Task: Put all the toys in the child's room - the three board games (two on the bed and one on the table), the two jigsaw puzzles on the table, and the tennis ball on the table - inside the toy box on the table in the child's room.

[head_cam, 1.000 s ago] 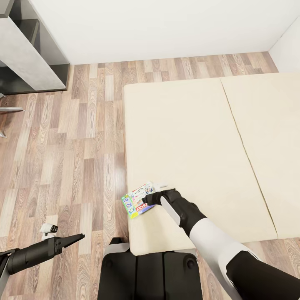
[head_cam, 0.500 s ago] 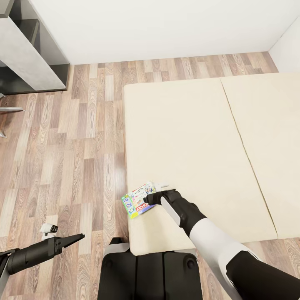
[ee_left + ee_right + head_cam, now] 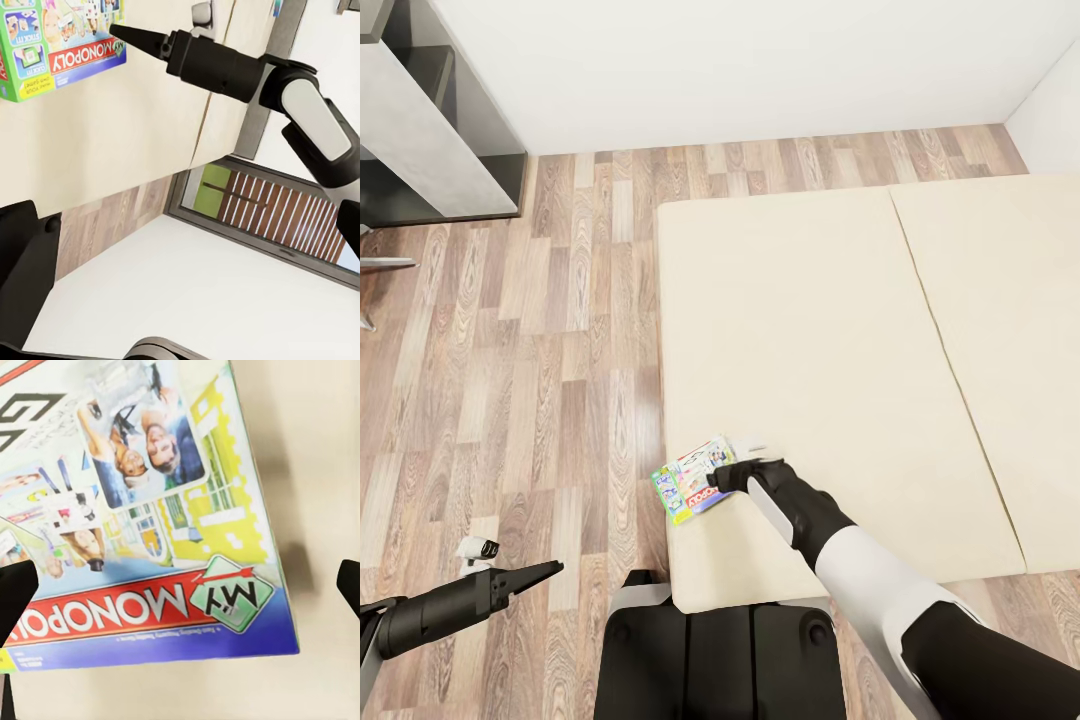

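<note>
At the bed's (image 3: 810, 330) corner, the game (image 3: 693, 478) is framed by the spread right gripper (image 3: 718, 478); its edge should be centred before closing.

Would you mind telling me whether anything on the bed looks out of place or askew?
Yes: the board game lies at the near-left corner of the bed, turned askew to the mattress edges, with one corner poking out past the side over the floor. The right gripper is at it.
</note>
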Motion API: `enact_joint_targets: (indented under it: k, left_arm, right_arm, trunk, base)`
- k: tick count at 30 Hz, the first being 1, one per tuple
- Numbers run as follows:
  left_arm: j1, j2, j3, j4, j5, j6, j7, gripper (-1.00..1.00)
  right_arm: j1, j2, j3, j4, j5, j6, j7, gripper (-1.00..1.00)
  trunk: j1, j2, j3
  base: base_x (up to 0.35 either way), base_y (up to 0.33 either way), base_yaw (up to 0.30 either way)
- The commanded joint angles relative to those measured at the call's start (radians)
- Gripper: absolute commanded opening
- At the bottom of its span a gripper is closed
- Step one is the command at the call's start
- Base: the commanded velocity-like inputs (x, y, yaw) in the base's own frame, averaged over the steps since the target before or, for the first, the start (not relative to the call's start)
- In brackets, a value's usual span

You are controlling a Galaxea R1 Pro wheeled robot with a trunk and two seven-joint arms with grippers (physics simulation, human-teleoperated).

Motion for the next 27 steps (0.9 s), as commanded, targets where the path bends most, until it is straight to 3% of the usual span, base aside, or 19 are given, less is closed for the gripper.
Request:
enact_joint_targets:
  k: [1,27]
  left_arm:
    - [0.000,0.000,0.000,0.000,-0.001,0.011,-0.004,1.00]
    - [0.000,0.000,0.000,0.000,-0.001,0.011,-0.004,1.00]
  right_arm:
    - [-0.001,0.000,0.004,0.001,-0.010,0.002,-0.010,1.00]
    - [-0.001,0.000,0.005,0.042,-0.016,-0.039,-0.004,1.00]
  trunk:
    - [0.001,-0.002,-0.001]
    - [0.001,-0.002,-0.001]
  base:
    - [0.000,0.000,0.000]
    - [0.000,0.000,0.000]
